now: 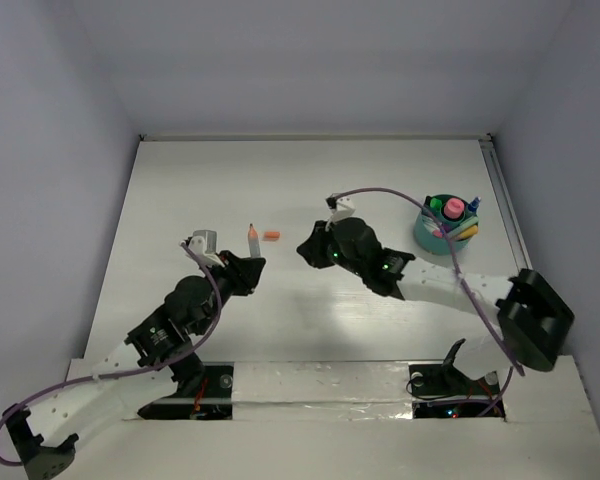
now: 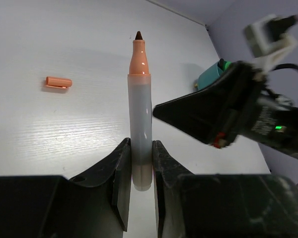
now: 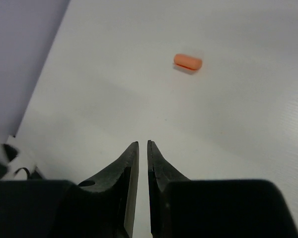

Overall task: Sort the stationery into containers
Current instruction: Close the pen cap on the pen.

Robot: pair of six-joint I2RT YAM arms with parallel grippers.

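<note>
Left hand (image 2: 141, 145) pinches an uncapped grey marker (image 2: 140, 104), orange-necked, dark-tipped; right hand (image 3: 143, 145) nearly closed, empty.

So the grey-barrelled plastic marker (image 2: 140, 124) has an orange neck and dark tip, the small plastic cap (image 2: 58, 82) is orange too, and the round plastic tub (image 1: 430, 240) is teal.

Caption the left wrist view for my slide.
Left end effector clamps an uncapped grey marker, orange tip forward; an orange cap lies apart on the table.
</note>
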